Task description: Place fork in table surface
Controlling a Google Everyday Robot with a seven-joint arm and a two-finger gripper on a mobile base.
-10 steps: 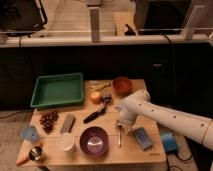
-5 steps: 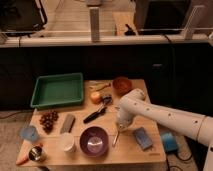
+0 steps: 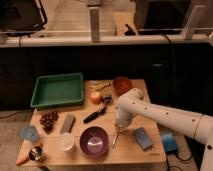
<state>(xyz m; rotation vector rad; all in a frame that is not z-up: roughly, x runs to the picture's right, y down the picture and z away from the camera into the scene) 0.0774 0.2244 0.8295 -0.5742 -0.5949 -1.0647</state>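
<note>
Gripper (image 3: 118,128) hung low over the table surface (image 3: 127,154) — fork (image 3: 115,139) just beneath it.
The slim silver fork slanted just right of the purple bowl (image 3: 94,141) (only a pale glint showed inside); whether the gripper was clamped on it or loose could not be told.

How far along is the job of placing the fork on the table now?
Looks done or nearly so: the fork is down at the table surface, just right of the purple bowl. In hand: the gripper sits at the fork's upper end; whether it has let go cannot be told. Left: release if needed, then lift the arm away.
</note>
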